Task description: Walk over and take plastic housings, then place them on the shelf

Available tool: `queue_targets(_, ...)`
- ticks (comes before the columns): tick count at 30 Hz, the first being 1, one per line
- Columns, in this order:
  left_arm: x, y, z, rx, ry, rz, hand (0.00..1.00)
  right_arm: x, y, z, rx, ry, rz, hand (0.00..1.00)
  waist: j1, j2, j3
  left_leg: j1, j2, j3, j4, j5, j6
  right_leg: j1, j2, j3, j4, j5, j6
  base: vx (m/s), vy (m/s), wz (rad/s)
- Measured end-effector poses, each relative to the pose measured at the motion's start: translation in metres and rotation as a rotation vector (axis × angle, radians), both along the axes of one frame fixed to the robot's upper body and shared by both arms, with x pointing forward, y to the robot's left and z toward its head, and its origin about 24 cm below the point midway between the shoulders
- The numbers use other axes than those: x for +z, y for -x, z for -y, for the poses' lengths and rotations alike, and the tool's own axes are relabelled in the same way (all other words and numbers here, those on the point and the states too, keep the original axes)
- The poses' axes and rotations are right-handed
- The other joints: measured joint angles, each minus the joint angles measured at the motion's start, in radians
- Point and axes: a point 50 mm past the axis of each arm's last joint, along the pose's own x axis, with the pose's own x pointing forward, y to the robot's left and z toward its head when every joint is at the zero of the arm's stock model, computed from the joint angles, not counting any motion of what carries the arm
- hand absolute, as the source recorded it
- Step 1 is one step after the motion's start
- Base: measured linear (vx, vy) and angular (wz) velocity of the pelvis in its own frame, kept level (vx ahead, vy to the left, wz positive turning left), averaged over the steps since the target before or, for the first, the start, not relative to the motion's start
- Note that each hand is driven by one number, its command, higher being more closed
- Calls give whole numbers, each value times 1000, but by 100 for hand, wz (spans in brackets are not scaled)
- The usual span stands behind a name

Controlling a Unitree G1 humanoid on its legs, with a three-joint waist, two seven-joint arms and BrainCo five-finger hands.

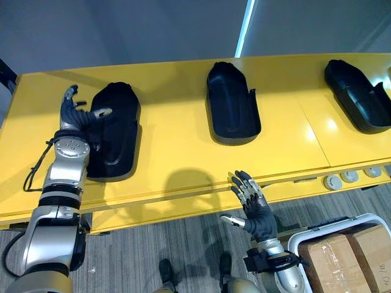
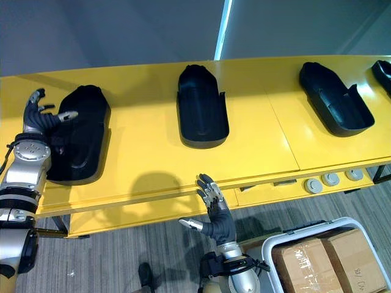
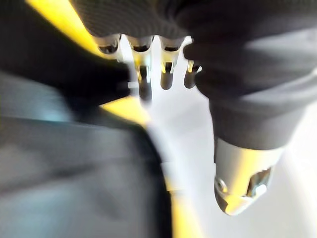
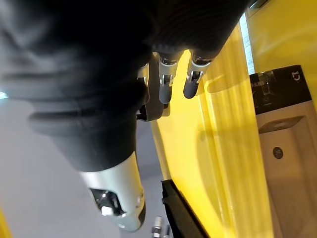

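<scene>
Left hand (image 1: 75, 117): open. It is positioned over the left part of the yellow shelf (image 1: 171, 146), at the left rim of the left housing (image 1: 117, 131). The fingers (image 1: 70, 93) are straight and spread, pointing toward the far edge of the shelf just beside the housing. The thumb reaches sideways over the rim, above the hollow of the housing. Nothing is gripped. Whether the hand touches the housing cannot be determined. In the left wrist view the fingers (image 3: 141, 74) extend in a straight row.

Right hand (image 1: 256, 213): open and empty. It is held palm-forward in front of the front edge of the shelf, higher than the shelf surface. Its fingers (image 1: 243, 183) are spread and point toward the shelf edge. In the right wrist view the fingers (image 4: 166, 84) are straight beside the yellow edge.

Housings: all are black, hollow side up, and lie on the shelf well apart from each other.
- The left housing lies at the left hand.
- The middle housing (image 1: 231, 104) lies at the centre, beyond the right hand.
- The right housing (image 1: 357, 94) lies toward the right end, turned at an angle.
- A fourth housing (image 2: 385, 70) is cut off by the right edge of the right eye view.

Surroundings: three round discs (image 1: 349, 176) sit on the front ledge under the right part of the shelf. A white-framed cart (image 1: 305, 239) with cardboard boxes (image 1: 351, 253) stands on the floor to the right of the right hand. A grey wall (image 1: 122, 30) stands behind the shelf.
</scene>
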Motion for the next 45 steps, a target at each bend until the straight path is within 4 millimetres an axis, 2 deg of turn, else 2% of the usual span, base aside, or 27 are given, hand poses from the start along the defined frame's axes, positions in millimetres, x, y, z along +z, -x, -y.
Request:
queue_targets(1, 18, 5, 5, -6, 8, 89, 0, 0, 0, 0, 0, 1, 0, 0, 1, 10, -12, 0, -2, -5, -3, 2, 2, 1, -1, -5, 0, 0, 0, -34, 28, 10)
queue_targets(3, 36, 12, 6, 2, 12, 180, 0, 0, 0, 0, -1, 6, -3, 0, 1, 25, -26, 5, -5, -17, -8, 8, 2, 12, -4, -21, 0, 0, 0, -30, 23, 19)
queue_targets(5, 46, 16, 4, 30, 1, 221, 0, -1, -1, 0, 2, 10, -6, 0, 3, 38, -37, 24, -6, -29, -17, 12, 2, 34, -4, -30, -2, -2, -1, -27, 19, 17)
queue_targets(7, 53, 22, -6, 154, -86, 236, 0, -1, -1, 0, 10, 13, -3, 0, 12, 58, -75, 29, -8, -35, -17, 14, 3, 45, -5, -38, -4, -4, 0, -42, 23, 11)
queue_targets(10, 67, 36, -5, 248, -197, 291, 0, -4, -3, 6, -13, 24, -12, 0, 13, 69, -91, 31, -10, -65, -18, 22, 5, 69, -7, -73, -13, -4, 0, -65, 15, 29)
queue_targets(11, 72, 48, -5, 269, -223, 346, 100, -6, -3, 8, -21, 28, -22, 0, 14, 69, -99, 30, -10, -68, -18, 23, 6, 70, -7, -76, -14, -6, -2, -72, 27, 11)
queue_targets(12, 70, 68, -4, 287, -264, 412, 100, -10, -4, 12, -40, 37, -37, 0, 15, 71, -114, 30, -10, -71, -19, 23, 6, 71, -8, -77, -14, -6, -2, -49, 23, 5)
queue_targets(13, 65, 77, -3, 293, -280, 432, 100, -11, -4, 14, -50, 40, -42, 0, 17, 73, -123, 30, -11, -72, -19, 23, 6, 72, -8, -77, -14, -6, -1, 0, 0, 0)
queue_targets(14, 47, 96, -2, 288, -283, 448, 100, -12, -3, 19, -73, 55, -47, 0, 21, 79, -145, 31, -13, -73, -19, 23, 6, 73, -11, -78, -15, -6, 4, 5, 32, 4)
queue_targets(15, 19, 116, -1, 284, -262, 437, 100, -12, -4, 23, -96, 82, -42, 0, 28, 83, -160, 36, -14, -77, -19, 23, 6, 80, -12, -79, -15, -7, 5, 11, 30, 6)
queue_targets(16, 5, 126, 0, 275, -247, 425, 100, -12, -4, 25, -106, 88, -40, 0, 32, 84, -162, 40, -15, -78, -19, 23, 5, 87, -12, -79, -16, -8, 6, 11, 21, 9)
queue_targets(17, -25, 144, 5, 254, -198, 376, 100, -12, -5, 28, -129, 97, -38, 0, 43, 81, -164, 49, -13, -80, -19, 21, 3, 97, -12, -83, -16, -9, 7, -11, 15, 8)
queue_targets(18, -58, 163, 13, 235, -127, 288, 100, -11, -5, 29, -145, 104, -35, 0, 59, 80, -171, 49, -13, -82, -20, 20, 2, 99, -12, -84, -18, -9, 8, -20, 15, 7)
queue_targets(19, -74, 171, 19, 223, -84, 240, 100, -11, -5, 29, -152, 100, -33, 0, 65, 79, -173, 48, -13, -83, -22, 20, 1, 99, -12, -86, -19, -10, 8, -40, 21, 11)
queue_targets(20, -102, 187, 33, 176, 17, 155, 100, -10, -6, 29, -161, 89, -29, 0, 77, 79, -173, 43, -15, -90, -23, 18, -1, 102, -14, -94, -24, -12, 6, -51, 30, 24)
queue_targets(21, -120, 198, 50, 105, 116, 92, 100, -9, -6, 28, -166, 78, -22, 0, 83, 78, -173, 29, -18, -106, -23, 17, -3, 102, -18, -109, -27, -15, 10, -63, 33, 33)
queue_targets(23, -137, 209, 69, 24, 230, 44, 100, -7, -7, 26, -173, 64, -6, 0, 87, 78, -172, 6, -18, -117, -23, 22, 0, 89, -20, -131, -30, -16, 14, -80, 28, 34)
queue_targets(25, -146, 216, 75, 13, 313, 25, 100, -3, -9, 24, -174, 55, 15, 0, 88, 74, -162, -24, -15, -116, -22, 31, 2, 61, -18, -133, -29, -14, 16, -91, 21, 14)
queue_targets(29, -155, 217, 74, 16, 358, 9, 100, 1, -11, 24, -196, 58, 39, 0, 88, 66, -118, -54, -14, -115, -22, 46, -1, 32, -17, -132, -23, -9, 20, -50, 8, 1)
queue_targets(34, -162, 204, 74, -64, 467, 33, 100, 3, -12, 24, -218, 82, 60, 0, 86, 39, -56, -93, -20, -116, -18, 56, 8, -10, -22, -132, -11, 4, 13, 0, 0, 0)
queue_targets(37, -160, 195, 75, -110, 484, 54, 100, 5, -13, 24, -216, 81, 70, 0, 84, 37, -28, -98, -23, -111, -18, 56, 8, -21, -26, -129, -6, 3, 13, 7, 5, -2)
queue_targets(43, -140, 159, 74, -217, 488, 172, 100, 13, -19, 22, -214, 71, 114, 0, 75, 26, 13, -123, -23, -83, -18, 55, 6, -65, -28, -103, 2, 3, 13, 3, 5, -11)
queue_targets(45, -129, 152, 72, -251, 460, 210, 100, 15, -21, 21, -213, 68, 126, 0, 52, 21, 28, -125, -23, -75, -18, 53, 4, -73, -28, -95, 3, 3, 13, -12, 2, -12)
